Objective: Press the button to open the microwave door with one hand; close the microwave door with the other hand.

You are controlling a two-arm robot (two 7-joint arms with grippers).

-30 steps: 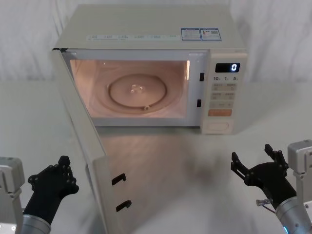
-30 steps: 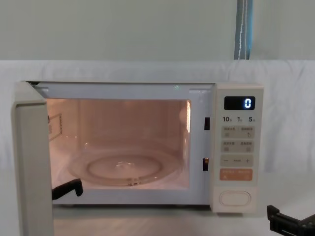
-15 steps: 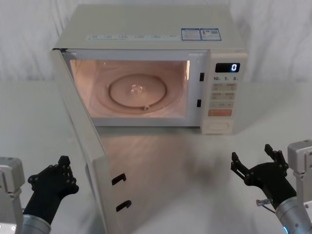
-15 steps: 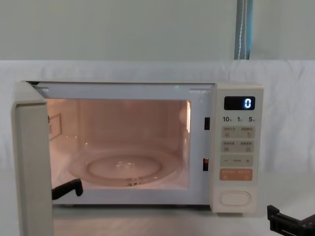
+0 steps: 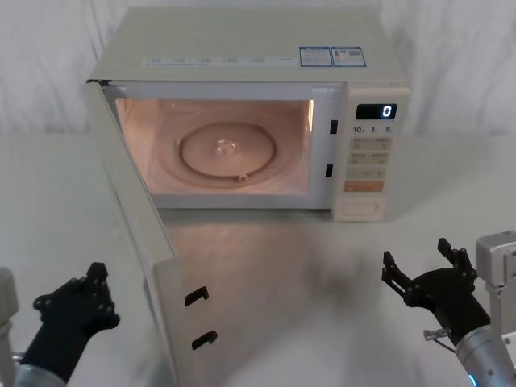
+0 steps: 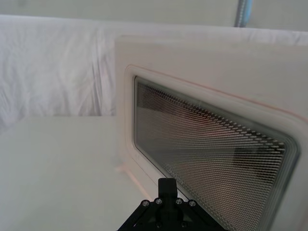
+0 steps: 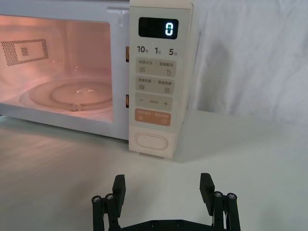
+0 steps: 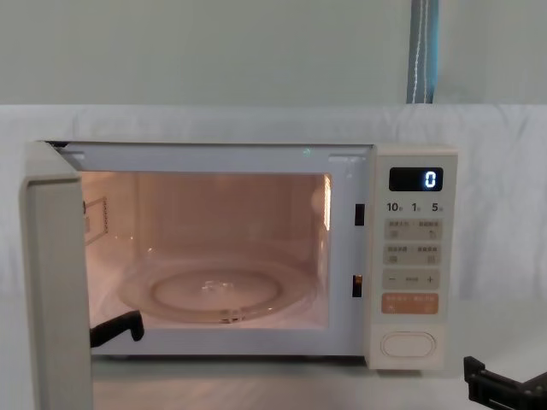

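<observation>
Cream plastic, the microwave door (image 5: 149,266) stands swung wide open, its free edge reaching toward the table's near edge and its long axis running from the hinge toward me. Its outer glass face is turned to my left gripper (image 5: 72,310), just beside it, fingers clenched. My right gripper (image 5: 427,278) waits near the table's near right corner, fingers spread, before the button (image 7: 150,142).
</observation>
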